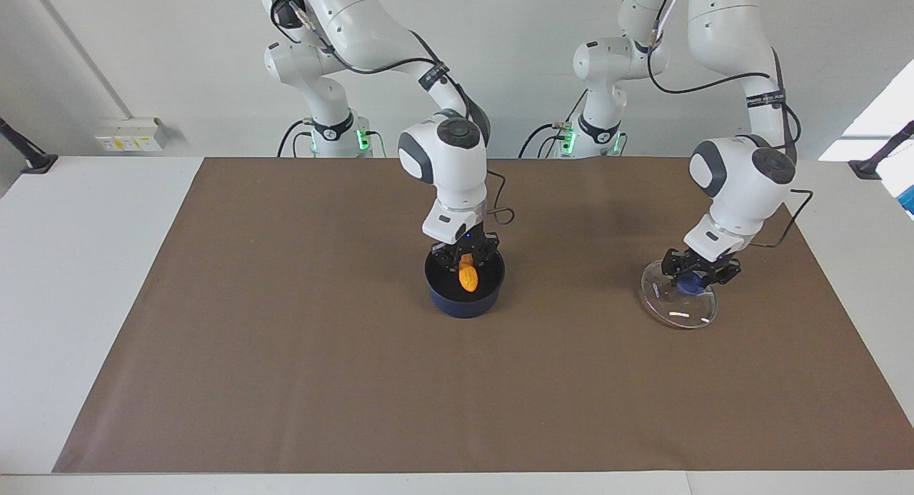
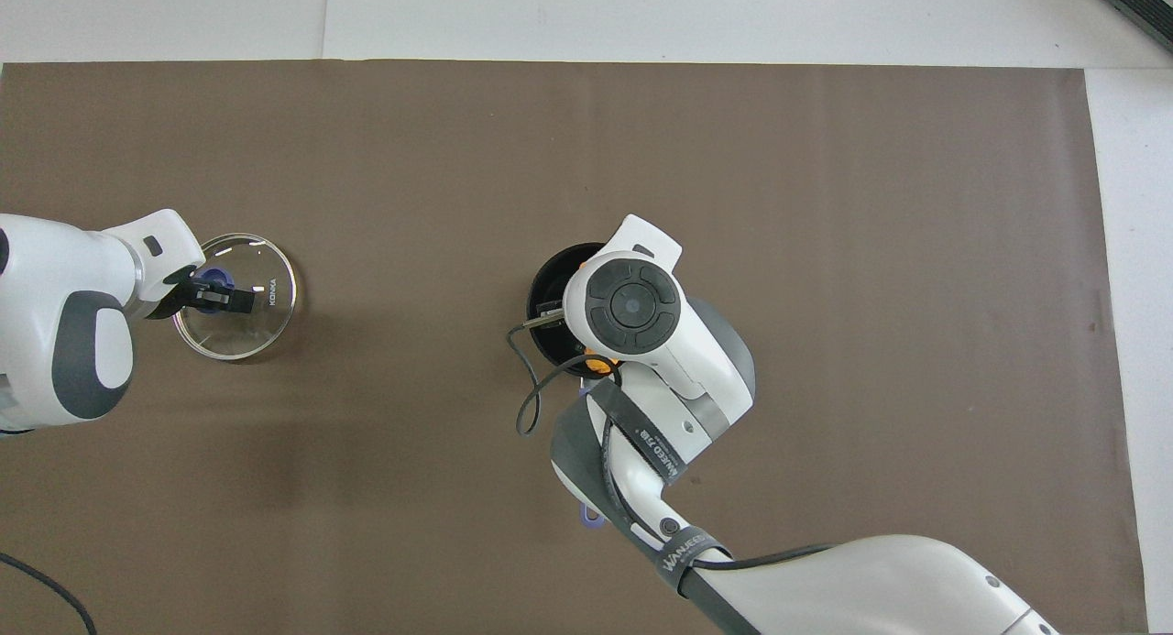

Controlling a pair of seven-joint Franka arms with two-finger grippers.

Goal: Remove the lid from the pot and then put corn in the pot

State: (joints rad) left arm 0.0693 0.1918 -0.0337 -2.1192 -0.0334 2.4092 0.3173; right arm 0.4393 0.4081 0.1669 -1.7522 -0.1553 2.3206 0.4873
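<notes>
The right gripper (image 1: 467,261) hangs over the pot (image 1: 464,301), its black fingers clamped on the bumpy yellow-orange corn (image 1: 468,274), whose tapered end dips inside the rim. The pot, round and dark navy with a black inside, sits at the middle of the smooth brown mat (image 1: 285,338). Toward the left arm's end from the pot, the left gripper (image 1: 696,275) pinches the blue knob (image 1: 690,284) of the lid (image 1: 678,303), a clear glass disc tilted with its edge on the mat. The mat covers a pale table (image 1: 71,266) before a plain white wall (image 1: 178,52).
</notes>
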